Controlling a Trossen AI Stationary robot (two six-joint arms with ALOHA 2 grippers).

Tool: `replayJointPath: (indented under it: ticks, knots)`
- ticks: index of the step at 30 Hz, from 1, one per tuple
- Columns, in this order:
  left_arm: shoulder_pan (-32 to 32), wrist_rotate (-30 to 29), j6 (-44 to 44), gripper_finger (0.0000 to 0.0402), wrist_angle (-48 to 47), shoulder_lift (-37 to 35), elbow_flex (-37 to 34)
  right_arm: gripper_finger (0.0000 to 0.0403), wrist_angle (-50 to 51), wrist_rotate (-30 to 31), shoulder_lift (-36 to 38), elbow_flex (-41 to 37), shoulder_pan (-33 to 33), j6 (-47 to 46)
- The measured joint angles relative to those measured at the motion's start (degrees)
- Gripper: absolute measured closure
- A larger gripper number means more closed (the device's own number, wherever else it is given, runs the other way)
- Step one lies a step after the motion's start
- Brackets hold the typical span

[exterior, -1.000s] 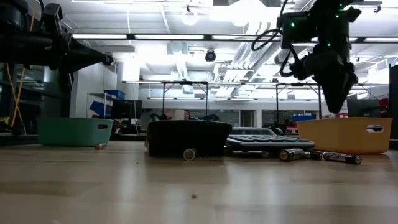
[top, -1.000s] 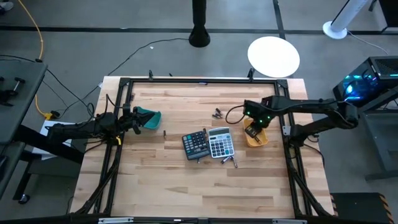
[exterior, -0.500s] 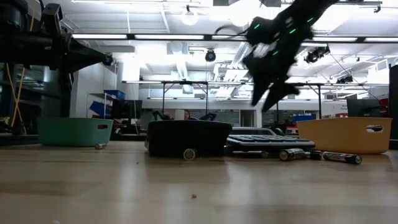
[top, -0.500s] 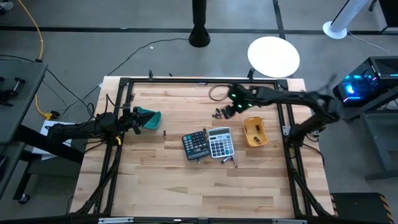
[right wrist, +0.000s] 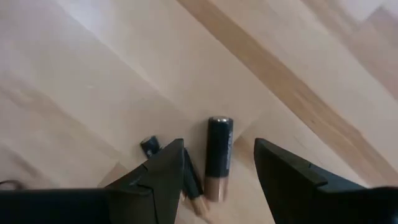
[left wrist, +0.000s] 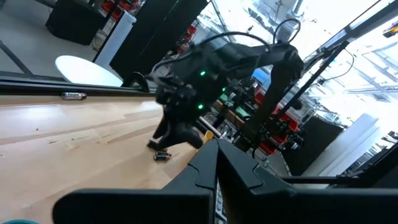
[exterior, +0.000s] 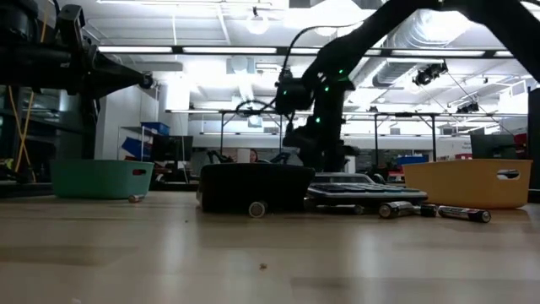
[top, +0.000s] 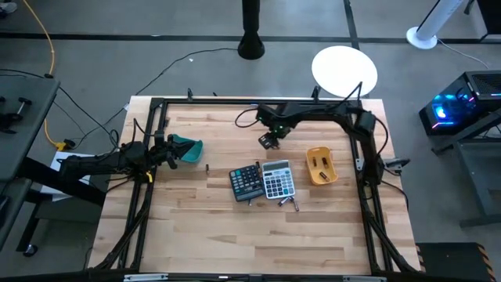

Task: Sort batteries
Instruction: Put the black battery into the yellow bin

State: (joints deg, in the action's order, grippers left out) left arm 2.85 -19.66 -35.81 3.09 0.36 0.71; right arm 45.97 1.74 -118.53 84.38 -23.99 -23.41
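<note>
My right gripper (top: 270, 141) is low over a small cluster of batteries (top: 273, 143) at the table's far middle. In the right wrist view it is open (right wrist: 219, 144), one finger on each side of a dark battery with a copper end (right wrist: 218, 155) that lies flat on the wood. A second battery (right wrist: 190, 182) is partly hidden behind one finger. My left gripper (top: 174, 150) is shut and waits beside the teal tray (top: 188, 149) at the table's left. More batteries lie near the calculators (top: 288, 204) and in the yellow tray (top: 322, 166). One lies alone (top: 207, 167).
A dark calculator (top: 246, 182) and a grey calculator (top: 278, 179) lie side by side at the table's middle. The yellow tray (exterior: 468, 183) sits to their right, the teal tray (exterior: 101, 179) at the left. A black frame (top: 156, 106) runs round the table. Bare wood fills the near half.
My right gripper has swung from above the yellow tray toward the table's left and far edge. It has then come down over the battery cluster at the far middle.
</note>
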Motion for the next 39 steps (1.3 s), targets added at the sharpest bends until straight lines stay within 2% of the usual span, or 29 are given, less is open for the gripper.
replayJointPath:
  ticks: [5, 7, 10, 12, 14, 19, 22, 26, 30, 33, 36, 39]
  knots:
    - [0.0, 0.0, 0.0, 0.0401, 0.0, 0.0, 0.0, 0.023, -0.1, 0.4, -2.1, -0.6, -0.1, 0.5]
    - [0.0, 0.0, 0.0, 0.0401, 0.0, 0.0, 0.0, 0.0266, -0.4, 2.0, -2.1, -1.6, -0.1, 0.8]
    - [0.0, 0.0, 0.0, 0.0401, 0.0, 0.0, 0.0, 0.0358, 0.0, 3.6, -1.1, -2.1, 0.0, 2.5]
    - [0.0, 0.0, 0.0, 0.0401, 0.0, 0.0, 0.0, 0.038, 0.5, 4.7, 0.6, -2.5, 0.0, 4.1]
    - [0.0, 0.0, 0.0, 0.0401, 0.0, 0.0, 0.0, 0.0375, 2.9, 7.1, 3.1, -2.8, -0.2, 4.4]
    - [0.0, 0.0, 0.0, 0.0401, 0.0, 0.0, 0.0, 0.0383, 8.9, 10.7, 14.7, -3.9, 0.4, 4.1]
    - [0.0, 0.0, 0.0, 0.0401, 0.0, 0.0, 0.0, 0.0383, 11.8, 10.0, 23.0, -7.8, 2.3, 0.3]
    - [0.0, 0.0, 0.0, 0.0401, 0.0, 0.0, 0.0, 0.0381, 16.5, 4.9, 34.6, -16.8, 5.3, -8.5]
    - [0.0, 0.0, 0.0, 0.0401, 0.0, 0.0, 0.0, 0.036, 16.2, 0.4, 45.0, -27.7, 10.3, -20.8]
    - [0.0, 0.0, 0.0, 0.0401, 0.0, 0.0, 0.0, 0.0338, 13.8, -0.1, 49.9, -34.5, 13.1, -27.8]
    - [0.0, 0.0, 0.0, 0.0401, 0.0, 0.0, 0.0, 0.0313, 11.9, -0.2, 53.2, -37.8, 14.6, -32.3]
    - [0.0, 0.0, 0.0, 0.0401, 0.0, 0.0, 0.0, 0.0288, 10.7, 1.5, 53.9, -38.4, 15.0, -32.2]
